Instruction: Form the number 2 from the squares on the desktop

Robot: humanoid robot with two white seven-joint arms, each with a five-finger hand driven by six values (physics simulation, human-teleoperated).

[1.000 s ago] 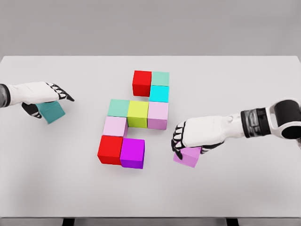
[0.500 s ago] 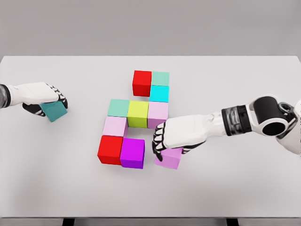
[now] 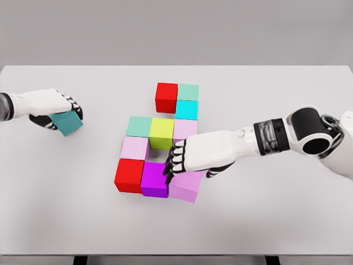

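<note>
Head view: right robot hand (image 3: 185, 160) opens over and half-hides the pink cube (image 3: 186, 187), carried leftward, now touching purple cube (image 3: 155, 179); left robot hand (image 3: 52, 105) grips teal cube (image 3: 67, 122).

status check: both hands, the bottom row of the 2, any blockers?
Right hand opening over the pink cube, tight against the purple cube in the bottom row. Left hand shut on the teal cube, far left. Nothing in the way.

left robot hand (image 3: 52, 107) curled, right robot hand (image 3: 199, 156) partly open
</note>
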